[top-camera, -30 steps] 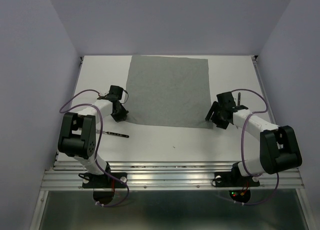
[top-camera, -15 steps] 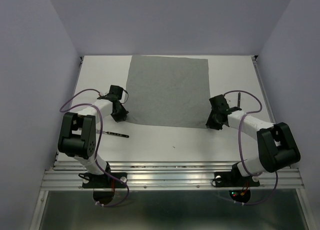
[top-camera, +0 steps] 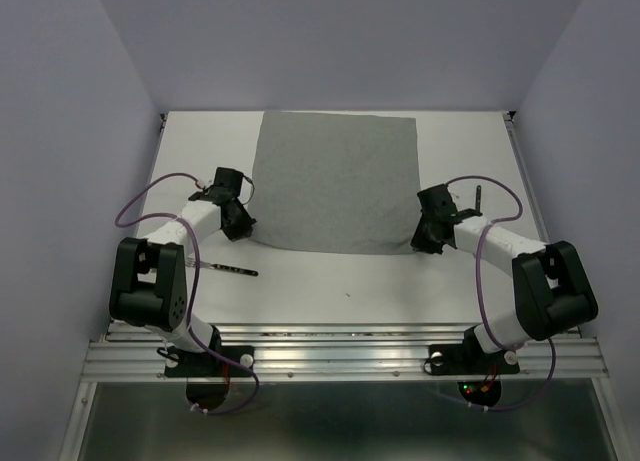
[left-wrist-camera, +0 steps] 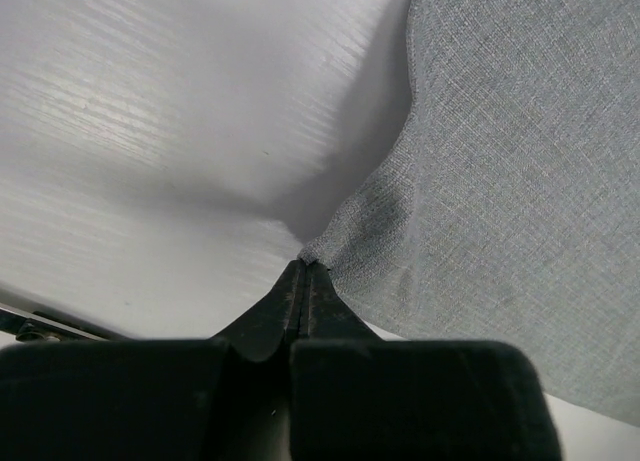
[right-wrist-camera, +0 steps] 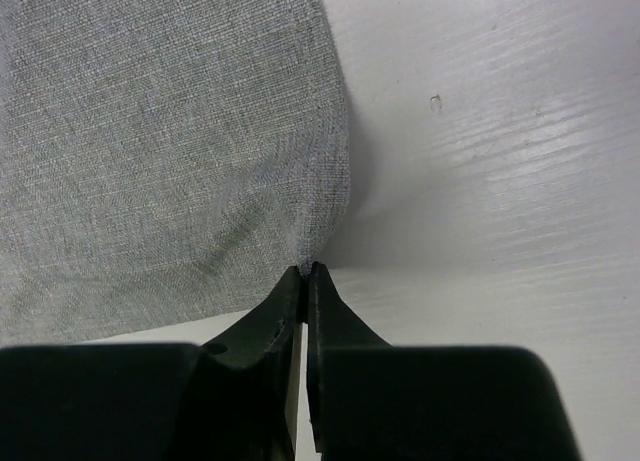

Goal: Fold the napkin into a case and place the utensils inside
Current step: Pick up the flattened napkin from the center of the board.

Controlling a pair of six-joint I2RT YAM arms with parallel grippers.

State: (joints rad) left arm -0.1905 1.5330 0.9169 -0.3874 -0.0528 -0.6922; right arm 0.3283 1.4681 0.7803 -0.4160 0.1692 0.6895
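While both arms sit low at the near edge of the napkin (top-camera: 335, 181), the cloth lies flat and square on the white surface (top-camera: 350, 291), far edge close to the back wall, with no fold in it.

Left claw (left-wrist-camera: 305, 271): tips pressed together on the near-left corner. Cloth rises to a small peak at the tips, shadow beneath it, so that corner is off the surface.

Right claw (right-wrist-camera: 305, 277): tips together on the near-right corner. Edge of the cloth runs straight into the pinch and only a sliver sits between the tips. Reads as a grip, though a thin one.

Left utensil (top-camera: 232, 270): lies on the surface partly under the left arm, apart from the cloth. Right utensil (top-camera: 478, 196): lies beside the right forearm, just off the cloth's right edge. Both are untouched.

Step in hand, as I judge it: the first fold, with corners taken and the lift barely begun. Task is early.

Next move calls for both arms rising together and carrying the near edge toward the far edge at an even pace, keeping the cloth taut between them. Risks: the thin right pinch slipping, or one side leading and skewing the fold.
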